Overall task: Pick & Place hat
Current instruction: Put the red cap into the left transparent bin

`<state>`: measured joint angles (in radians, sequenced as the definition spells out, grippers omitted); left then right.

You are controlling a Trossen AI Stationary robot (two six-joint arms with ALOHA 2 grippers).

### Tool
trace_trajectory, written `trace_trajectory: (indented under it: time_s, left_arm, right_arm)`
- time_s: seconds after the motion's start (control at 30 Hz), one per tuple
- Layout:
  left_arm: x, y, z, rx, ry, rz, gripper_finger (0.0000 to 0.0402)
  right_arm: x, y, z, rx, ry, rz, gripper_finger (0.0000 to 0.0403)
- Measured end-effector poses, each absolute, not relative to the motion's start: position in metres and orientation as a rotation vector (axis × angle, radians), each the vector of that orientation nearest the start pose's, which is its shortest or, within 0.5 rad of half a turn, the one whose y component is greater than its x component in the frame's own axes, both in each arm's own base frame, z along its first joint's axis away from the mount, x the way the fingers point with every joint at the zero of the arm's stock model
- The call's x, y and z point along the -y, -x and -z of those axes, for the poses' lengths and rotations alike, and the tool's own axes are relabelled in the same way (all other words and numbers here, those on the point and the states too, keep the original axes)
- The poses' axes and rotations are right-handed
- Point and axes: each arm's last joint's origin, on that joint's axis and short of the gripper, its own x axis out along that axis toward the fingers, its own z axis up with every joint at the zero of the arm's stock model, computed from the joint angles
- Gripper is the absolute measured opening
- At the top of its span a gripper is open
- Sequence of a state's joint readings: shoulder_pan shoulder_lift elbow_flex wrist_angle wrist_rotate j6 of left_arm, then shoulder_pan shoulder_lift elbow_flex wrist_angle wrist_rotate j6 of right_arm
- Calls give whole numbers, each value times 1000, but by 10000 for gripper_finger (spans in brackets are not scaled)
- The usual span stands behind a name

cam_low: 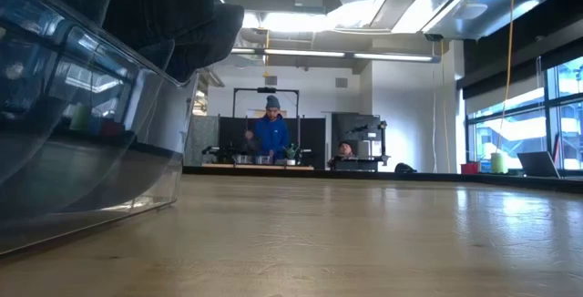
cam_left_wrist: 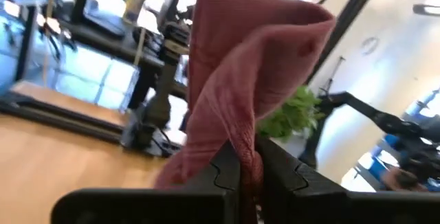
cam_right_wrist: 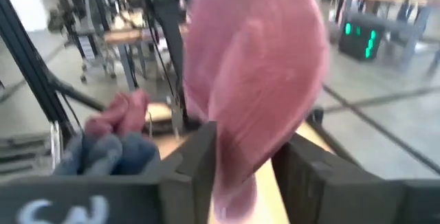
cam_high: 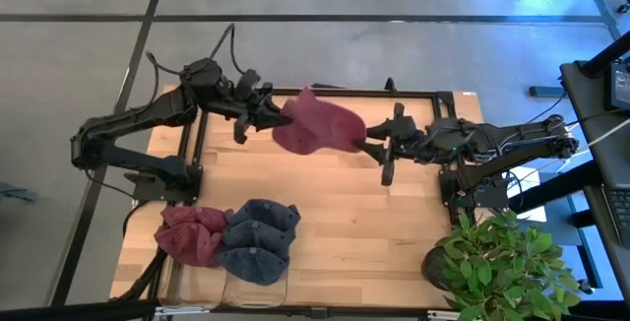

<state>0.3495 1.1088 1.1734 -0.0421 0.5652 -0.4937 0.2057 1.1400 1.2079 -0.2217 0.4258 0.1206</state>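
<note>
The red hat (cam_high: 317, 126) hangs above the desk (cam_high: 345, 223), left gripper (cam_high: 268, 119) jaws clenched on its edge, right gripper (cam_high: 374, 149) jaws straddling it, grip unclear. Soft, light cloth; take the rim.

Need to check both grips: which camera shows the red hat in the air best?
The high view: the red hat hangs between the left pincer and right pincer. Each wrist view shows one grip only; the low view misses it.
</note>
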Motion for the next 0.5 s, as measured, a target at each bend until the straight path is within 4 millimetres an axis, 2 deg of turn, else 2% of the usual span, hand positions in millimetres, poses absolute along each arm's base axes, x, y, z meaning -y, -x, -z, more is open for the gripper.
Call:
trace_trajectory:
  time_s: [0.23,0.5]
  left_arm:
    - [-46,-210,-446,-218,556,278,21]
    - [-9,-178,-476,-452,719,343,21]
  right_arm:
    - [-30,-235,-386,-319,-43,375,199]
    - [-24,-237,-372,-419,-22,503,219]
